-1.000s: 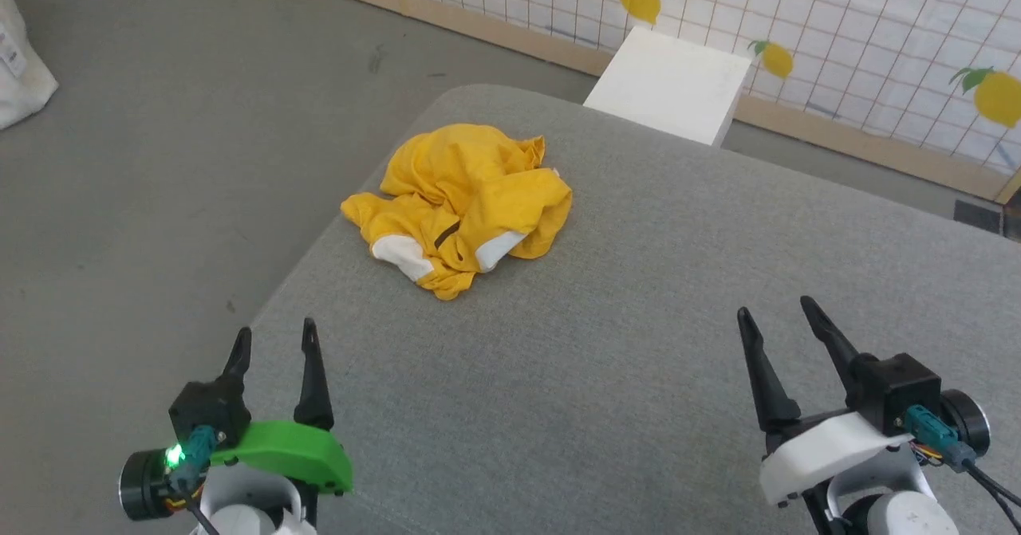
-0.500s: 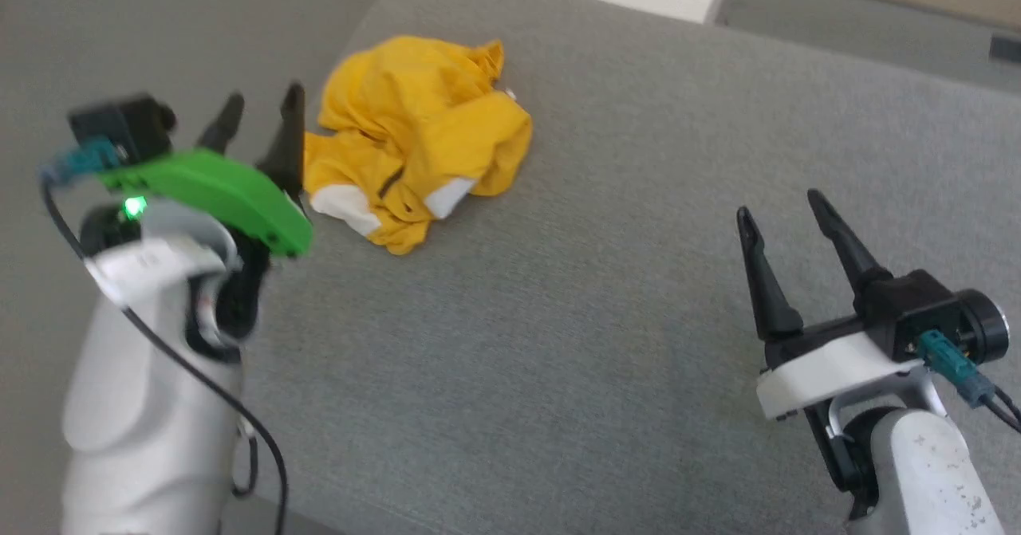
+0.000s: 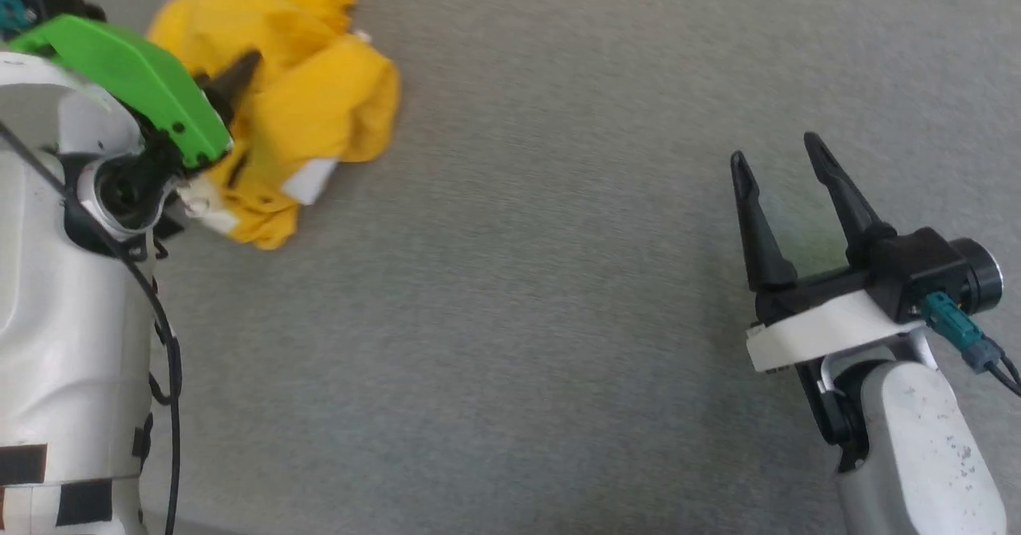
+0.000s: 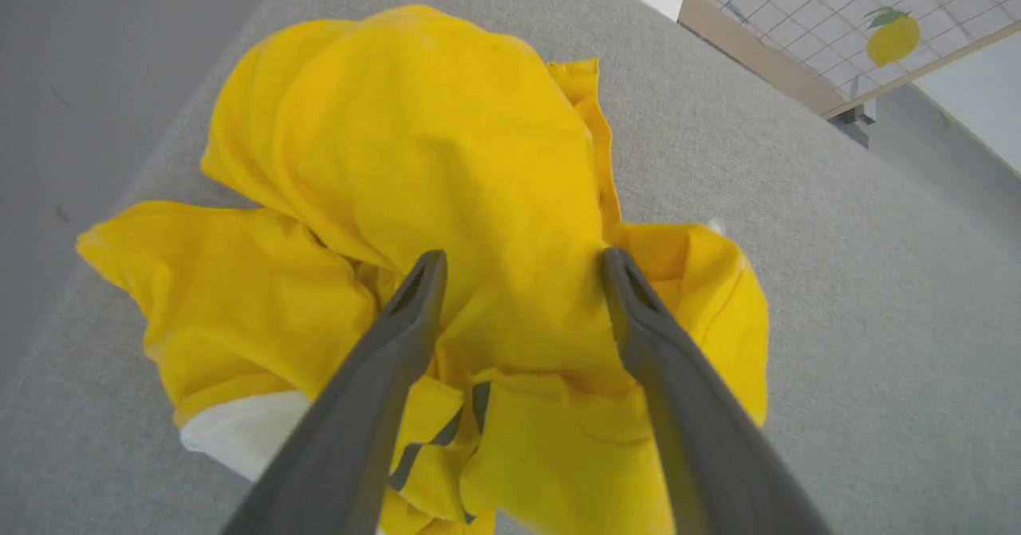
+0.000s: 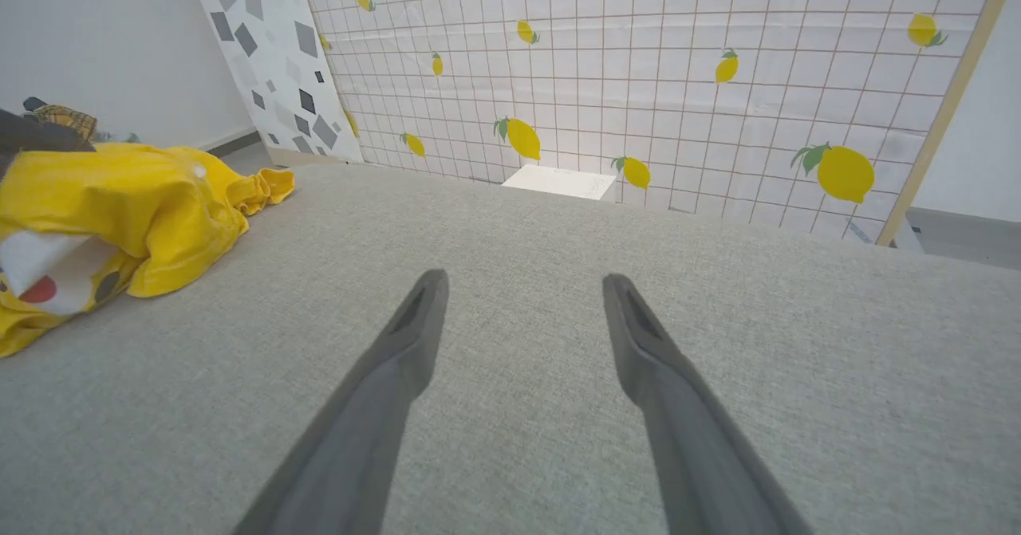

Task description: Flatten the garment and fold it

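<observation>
**Materials and Surface Finishes at the Work Area**

The garment (image 4: 447, 144) is soft, matt yellow cloth, heavily creased, with smoother white printed patches. The grey surface (image 3: 558, 344) beneath it is a matt fabric of fine, slightly rough weave. The left gripper (image 4: 522, 257) and right gripper (image 3: 775, 148) have dark, matt fingers, apparently moulded plastic. The green cover (image 3: 120, 68) is smooth plastic with a dull sheen. The pale forearm shell (image 3: 917, 439) is semi-gloss and speckled. A wooden strip (image 5: 941, 112) is pale and matt.
</observation>
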You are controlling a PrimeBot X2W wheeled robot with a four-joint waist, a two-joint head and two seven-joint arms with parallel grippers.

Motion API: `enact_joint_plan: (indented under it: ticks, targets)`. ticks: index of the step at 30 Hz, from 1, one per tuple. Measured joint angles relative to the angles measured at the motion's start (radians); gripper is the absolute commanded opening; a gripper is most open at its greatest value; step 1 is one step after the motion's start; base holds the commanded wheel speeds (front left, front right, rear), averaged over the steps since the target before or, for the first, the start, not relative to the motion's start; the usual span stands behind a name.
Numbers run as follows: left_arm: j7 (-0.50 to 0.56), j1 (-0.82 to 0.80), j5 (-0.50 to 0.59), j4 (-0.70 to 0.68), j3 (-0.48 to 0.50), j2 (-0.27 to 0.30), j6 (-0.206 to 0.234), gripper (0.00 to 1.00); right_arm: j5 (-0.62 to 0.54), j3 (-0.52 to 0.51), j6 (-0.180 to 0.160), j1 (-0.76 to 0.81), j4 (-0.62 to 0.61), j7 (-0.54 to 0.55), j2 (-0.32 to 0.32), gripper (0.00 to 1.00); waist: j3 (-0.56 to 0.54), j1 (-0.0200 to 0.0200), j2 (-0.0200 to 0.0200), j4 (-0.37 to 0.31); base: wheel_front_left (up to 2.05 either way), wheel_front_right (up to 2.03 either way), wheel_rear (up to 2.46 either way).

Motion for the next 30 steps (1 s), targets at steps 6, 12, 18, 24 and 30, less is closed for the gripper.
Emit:
enact_joint_plan:
  ticks: [6, 12, 18, 24, 30]
  targets:
    - [0.091, 0.072, -0.018, 0.041, -0.037, 0.000, 0.021, 1.00, 0.006, -0.005, 0.000, -0.010, 0.024, -0.020, 0.000, 1.00, 0.042, -0.0001, 0.0000, -0.060, 0.00, 0.00, 0.00]
    - [0.099, 0.117, -0.014, 0.045, -0.054, 0.021, 0.023, 0.44, 0.019, -0.016, 0.000, -0.010, 0.047, -0.029, 0.000, 1.00, 0.039, -0.0002, 0.0000, -0.088, 0.00, 0.00, 0.00]
    - [-0.213, 0.190, 0.113, 0.044, -0.048, 0.038, 0.010, 0.00, 0.033, -0.025, 0.000, -0.002, 0.065, -0.039, 0.000, 1.00, -0.018, -0.0001, 0.0000, -0.086, 0.00, 0.00, 0.00]
    - [-0.629, 0.186, 0.285, -0.004, -0.024, 0.083, 0.037, 0.00, 0.047, -0.055, 0.000, 0.059, 0.082, -0.045, 0.000, 1.00, -0.114, -0.0003, 0.0000, -0.079, 0.00, 0.00, 0.00]
    - [-0.782, 0.163, 0.367, -0.081, -0.067, 0.084, 0.038, 0.00, 0.059, -0.074, 0.000, 0.122, 0.084, -0.040, 0.000, 1.00, -0.221, -0.0003, 0.0000, -0.084, 0.00, 0.00, 0.00]
